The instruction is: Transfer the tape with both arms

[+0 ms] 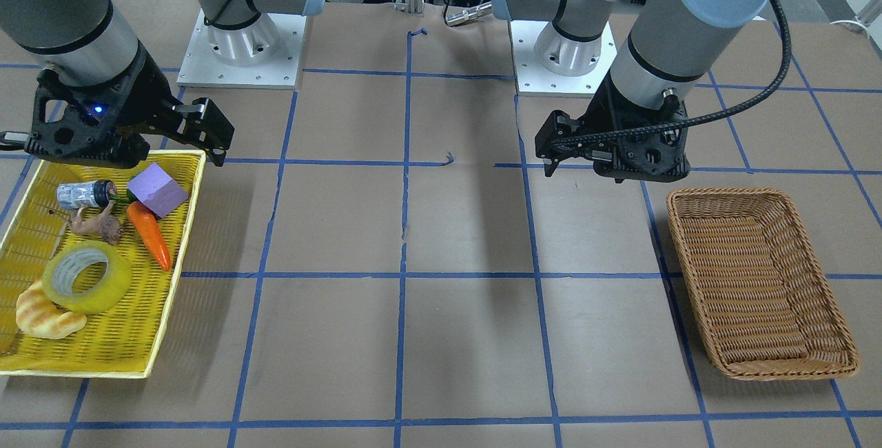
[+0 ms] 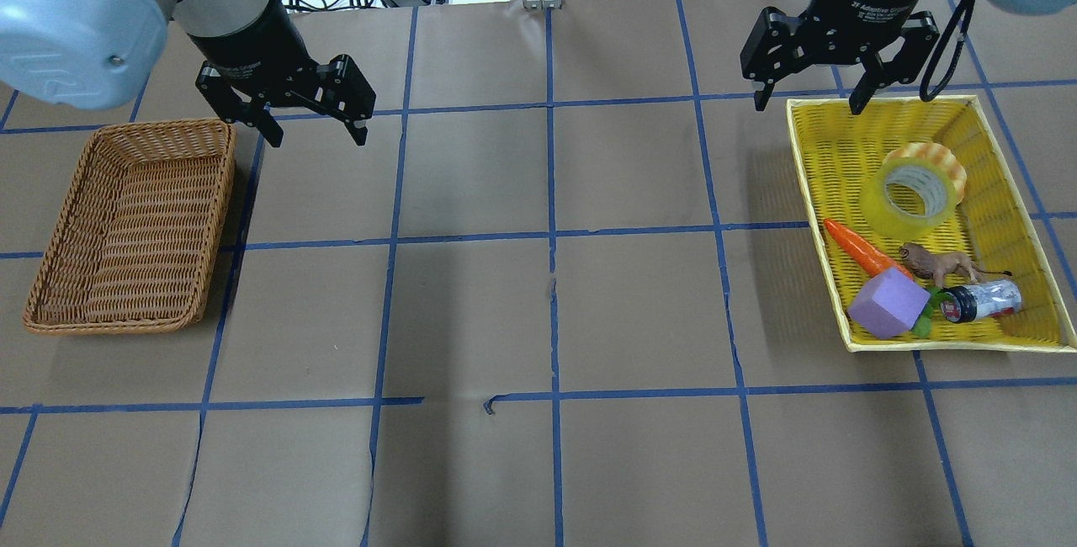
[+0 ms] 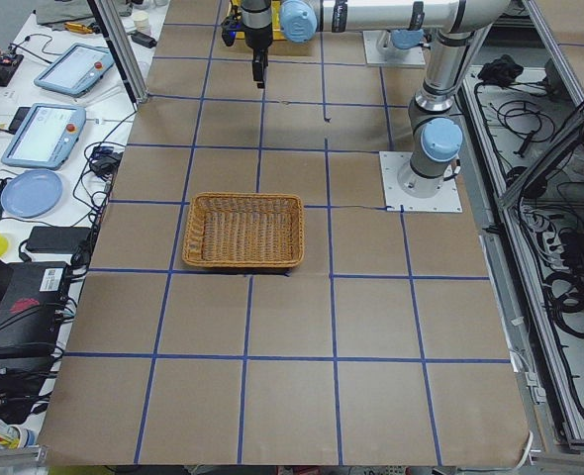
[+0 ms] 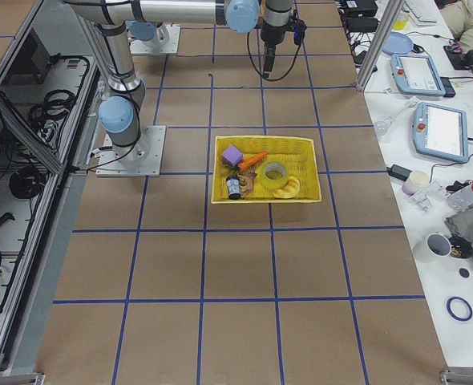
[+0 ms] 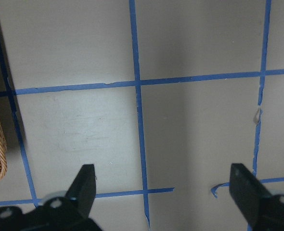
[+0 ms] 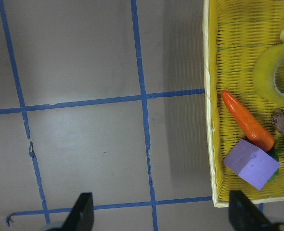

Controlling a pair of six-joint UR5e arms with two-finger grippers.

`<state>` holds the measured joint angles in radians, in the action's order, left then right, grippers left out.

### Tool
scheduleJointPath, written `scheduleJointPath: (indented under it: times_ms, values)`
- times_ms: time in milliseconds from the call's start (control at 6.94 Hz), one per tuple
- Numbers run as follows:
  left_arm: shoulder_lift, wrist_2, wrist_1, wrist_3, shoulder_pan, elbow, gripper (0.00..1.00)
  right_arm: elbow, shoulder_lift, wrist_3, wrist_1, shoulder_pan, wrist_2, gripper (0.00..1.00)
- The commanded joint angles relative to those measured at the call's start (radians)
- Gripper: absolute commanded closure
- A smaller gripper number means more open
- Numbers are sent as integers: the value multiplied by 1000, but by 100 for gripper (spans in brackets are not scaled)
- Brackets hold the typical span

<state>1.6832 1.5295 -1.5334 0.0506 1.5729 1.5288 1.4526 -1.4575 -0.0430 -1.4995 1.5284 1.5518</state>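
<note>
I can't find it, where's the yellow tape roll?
The tape roll lies in the yellow tray, overhead view's right, against the croissant, near the carrot.

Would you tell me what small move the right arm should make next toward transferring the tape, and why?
Probably shift the right gripper over the tape and begin lowering: its jaws are open and empty above the table beside the yellow basket, while the tape lies untouched against the croissant.
</note>
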Motion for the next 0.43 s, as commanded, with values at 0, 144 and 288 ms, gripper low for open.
scheduleJointPath:
  times_ms: [0, 144, 288]
  values:
    - [4, -3, -1, 0, -1, 2, 0, 2, 0, 0, 1, 4, 13, 0]
    - [3, -2, -2, 5, -1, 5, 0, 2, 0, 0, 1, 3, 11, 0]
    - [4, -2, -1, 5, -1, 7, 0, 3, 2, 0, 1, 3, 14, 0]
